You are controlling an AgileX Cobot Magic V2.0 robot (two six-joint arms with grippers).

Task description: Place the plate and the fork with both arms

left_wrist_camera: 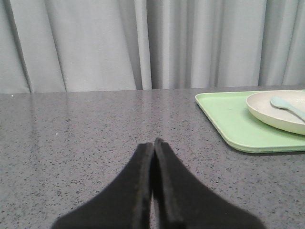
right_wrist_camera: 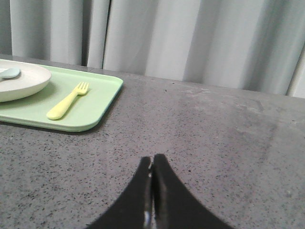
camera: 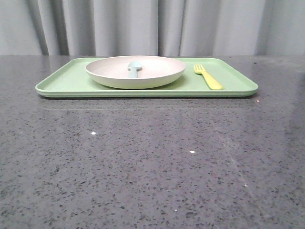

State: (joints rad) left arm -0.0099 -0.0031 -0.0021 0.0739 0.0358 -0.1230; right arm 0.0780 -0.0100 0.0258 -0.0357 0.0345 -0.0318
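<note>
Indoors, speckled grey stone table, pleated grey curtain behind

Probably a lab mock-up: speckled grey countertop (stone-like), plain grey curtain backdrop.

Count: one light-green tray, one cream plate, one pale blue spoon, one yellow fork. All on one grey speckled counter. Two black hands, one per wrist view: left hand and right hand, each with both fingers pressed together.
</note>
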